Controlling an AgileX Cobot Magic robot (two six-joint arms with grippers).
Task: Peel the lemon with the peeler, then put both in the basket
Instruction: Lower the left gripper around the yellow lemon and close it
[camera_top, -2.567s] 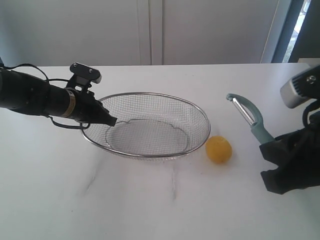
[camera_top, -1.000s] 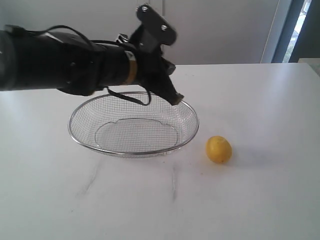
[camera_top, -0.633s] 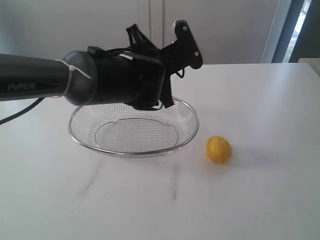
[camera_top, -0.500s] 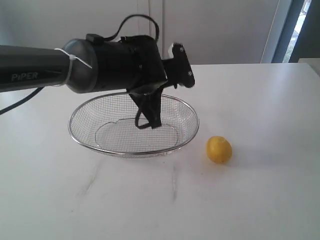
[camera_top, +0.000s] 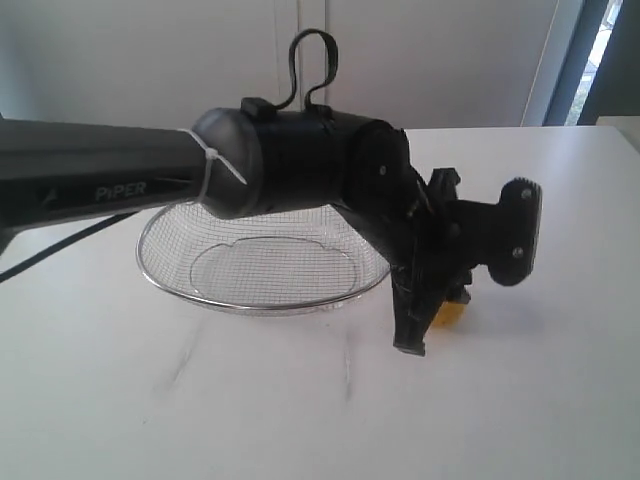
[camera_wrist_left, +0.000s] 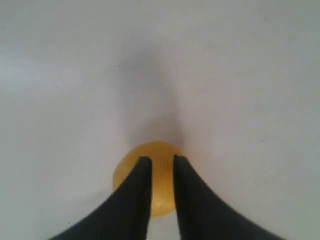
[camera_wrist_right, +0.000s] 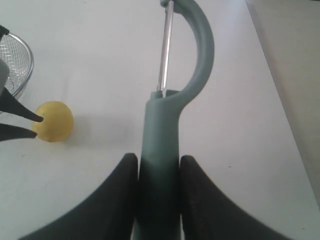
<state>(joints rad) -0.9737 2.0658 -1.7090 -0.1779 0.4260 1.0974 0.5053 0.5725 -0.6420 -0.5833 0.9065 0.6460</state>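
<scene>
Basket (camera_top: 150, 268) of wire mesh sits left of centre on the white table (camera_top: 250, 420) in the exterior view. Above it the left arm (camera_top: 120, 185) reaches across to the right. The left gripper (camera_wrist_left: 158, 160) points down at the lemon (camera_top: 452, 314), which lies right of centre just beyond the rim. Its fingers are slightly parted at the fruit, enclosing nothing; contact is unclear. Right gripper (camera_wrist_right: 158, 159) is clamped on the peeler (camera_wrist_right: 161, 125) handle, well apart from the lemon.
</scene>
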